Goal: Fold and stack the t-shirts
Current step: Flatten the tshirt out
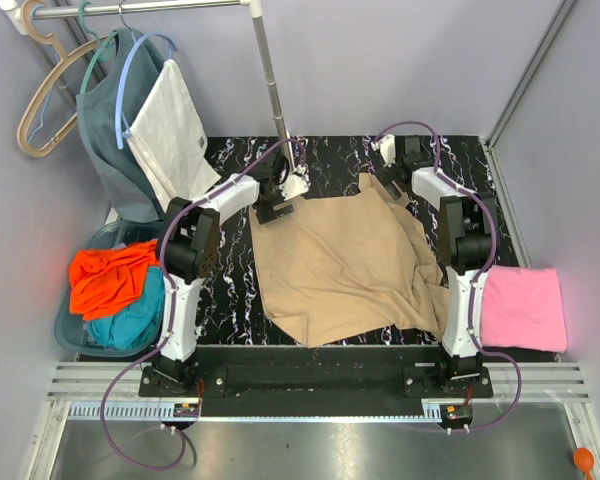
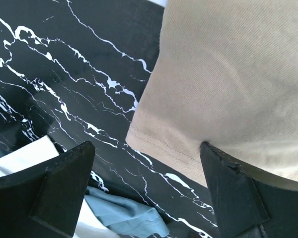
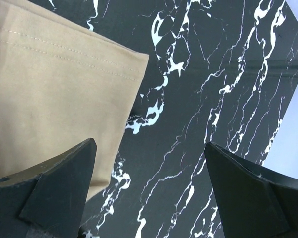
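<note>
The tan t-shirt (image 1: 340, 262) lies spread and partly rumpled on the black marble table (image 1: 230, 290). My left gripper (image 1: 278, 208) is open over the shirt's far left corner. In the left wrist view the gripper (image 2: 146, 148) has its jaws wide apart over the hemmed corner (image 2: 228, 84). My right gripper (image 1: 392, 152) is open at the far right. In the right wrist view it (image 3: 150, 144) hangs over bare table beside a hemmed edge of the shirt (image 3: 54, 89). A folded pink t-shirt (image 1: 523, 308) lies at the right. The orange t-shirt (image 1: 110, 280) and the teal t-shirt (image 1: 130, 320) lie in a basket.
The basket (image 1: 68, 335) stands left of the table. A clothes rack pole (image 1: 273, 80) rises at the back, with hangers, a grey-blue garment (image 1: 110, 130) and a white cloth (image 1: 175, 130) hanging at the back left. Grey-blue cloth (image 2: 124, 213) shows under the left gripper.
</note>
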